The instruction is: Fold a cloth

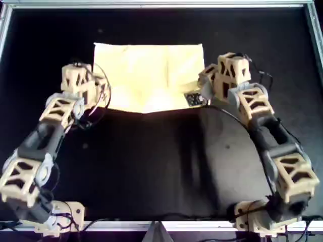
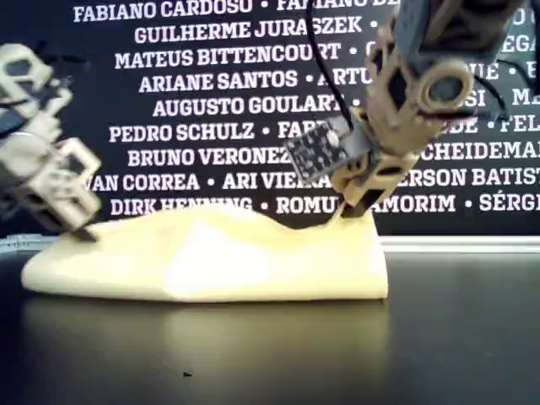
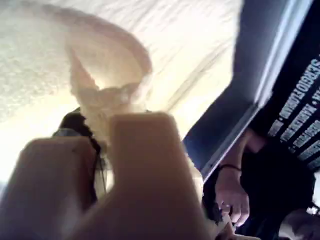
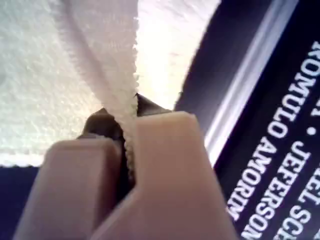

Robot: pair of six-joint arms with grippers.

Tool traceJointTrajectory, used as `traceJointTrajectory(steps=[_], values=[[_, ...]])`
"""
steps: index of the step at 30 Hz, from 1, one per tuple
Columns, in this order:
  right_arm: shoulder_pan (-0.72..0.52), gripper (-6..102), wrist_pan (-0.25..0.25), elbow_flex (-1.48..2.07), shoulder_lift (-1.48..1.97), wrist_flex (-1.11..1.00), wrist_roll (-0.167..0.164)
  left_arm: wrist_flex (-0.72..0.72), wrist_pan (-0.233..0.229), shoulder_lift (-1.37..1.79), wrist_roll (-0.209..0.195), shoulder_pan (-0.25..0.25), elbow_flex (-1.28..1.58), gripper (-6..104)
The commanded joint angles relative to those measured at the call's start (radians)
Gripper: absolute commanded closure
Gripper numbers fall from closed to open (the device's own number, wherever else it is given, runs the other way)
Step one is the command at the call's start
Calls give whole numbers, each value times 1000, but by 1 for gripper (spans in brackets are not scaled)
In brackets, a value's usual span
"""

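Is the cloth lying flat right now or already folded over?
Folded over: the cloth is doubled, a rounded fold facing the exterior view, both grippers pinching its edge.

cloth [image 1: 149,75]: pale yellow, plain, thin | state: doubled over, near fold puffed up, faint creases | pose: rectangle, upper layer held raised by both grippers | location: far-centre of black tabletop [image 1: 161,166], overhead view
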Motion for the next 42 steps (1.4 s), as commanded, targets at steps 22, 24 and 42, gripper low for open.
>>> traceJointTrajectory(steps=[22,24,42], values=[[-11,97,8,-954,-609,-49,-5,-25,-2,-485,9,91,-799,99],[-14,97,8,-1011,-655,-49,-5,-25,-2,-506,9,92,-816,99],[-31,84,9,-1313,-942,-201,8,-23,0,-693,11,117,-1043,80]])
